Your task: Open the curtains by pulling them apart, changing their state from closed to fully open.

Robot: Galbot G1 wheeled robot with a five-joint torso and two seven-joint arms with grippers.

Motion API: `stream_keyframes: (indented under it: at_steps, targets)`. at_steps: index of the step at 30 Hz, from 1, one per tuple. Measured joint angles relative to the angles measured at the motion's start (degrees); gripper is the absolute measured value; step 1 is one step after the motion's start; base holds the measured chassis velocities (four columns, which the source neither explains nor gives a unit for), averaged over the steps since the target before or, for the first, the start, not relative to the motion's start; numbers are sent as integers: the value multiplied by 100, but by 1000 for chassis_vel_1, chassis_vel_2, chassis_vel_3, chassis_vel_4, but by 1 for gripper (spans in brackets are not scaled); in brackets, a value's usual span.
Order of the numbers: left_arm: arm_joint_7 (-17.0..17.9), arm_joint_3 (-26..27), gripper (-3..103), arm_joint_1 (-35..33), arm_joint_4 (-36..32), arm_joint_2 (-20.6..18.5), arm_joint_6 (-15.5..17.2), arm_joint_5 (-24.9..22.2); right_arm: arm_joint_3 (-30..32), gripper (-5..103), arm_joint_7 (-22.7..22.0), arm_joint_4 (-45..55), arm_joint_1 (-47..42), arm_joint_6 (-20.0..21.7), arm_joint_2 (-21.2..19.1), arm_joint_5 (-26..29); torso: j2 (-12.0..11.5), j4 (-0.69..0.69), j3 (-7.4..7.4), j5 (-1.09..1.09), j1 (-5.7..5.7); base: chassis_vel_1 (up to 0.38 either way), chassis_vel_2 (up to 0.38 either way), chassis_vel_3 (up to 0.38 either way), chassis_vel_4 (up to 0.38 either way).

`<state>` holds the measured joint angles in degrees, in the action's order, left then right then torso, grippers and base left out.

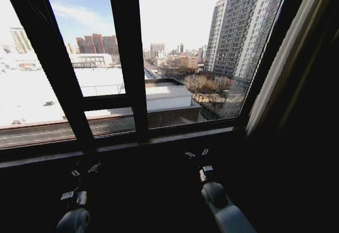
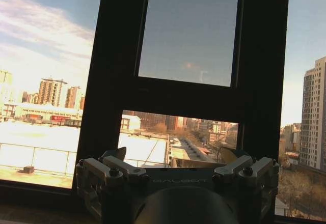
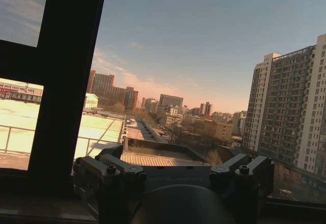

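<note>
One curtain (image 1: 297,53) hangs bunched into a narrow pale strip along the right edge of the window, with the glass bare beside it. My left gripper (image 1: 86,169) sits low in the dark below the sill, on the left, and is open with nothing in it. My right gripper (image 1: 197,153) is also below the sill, nearer the middle, open and holding nothing. In the left wrist view the left gripper (image 2: 170,155) faces the black window frame. In the right wrist view the right gripper (image 3: 170,152) faces clear glass with the city behind. Neither gripper touches the curtain.
Thick black window frame bars (image 1: 130,58) cross the glass, one slanting at the left (image 1: 50,58). A dark sill (image 1: 159,137) runs below the panes. A dark wall (image 1: 312,153) stands to the right of the curtain.
</note>
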<state>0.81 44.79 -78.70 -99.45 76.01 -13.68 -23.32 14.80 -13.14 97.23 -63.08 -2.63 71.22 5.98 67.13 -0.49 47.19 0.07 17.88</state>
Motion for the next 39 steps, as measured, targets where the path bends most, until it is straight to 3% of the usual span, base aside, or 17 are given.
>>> stream_keyframes:
  at_steps: [29, 39]
  targets:
    - [0, -1, 100, 0, 0, 0, 0, 0, 0, 100, 0, 0, 0, 0, 0, 0, -1, -1, 0, 0, 2, -24, -40, 33, 36]
    - [1, 0, 100, 0, 0, 0, 0, 0, 0, 100, 0, 0, 0, 0, -1, 0, -2, -2, 1, 1, 4, 11, -252, 11, 265]
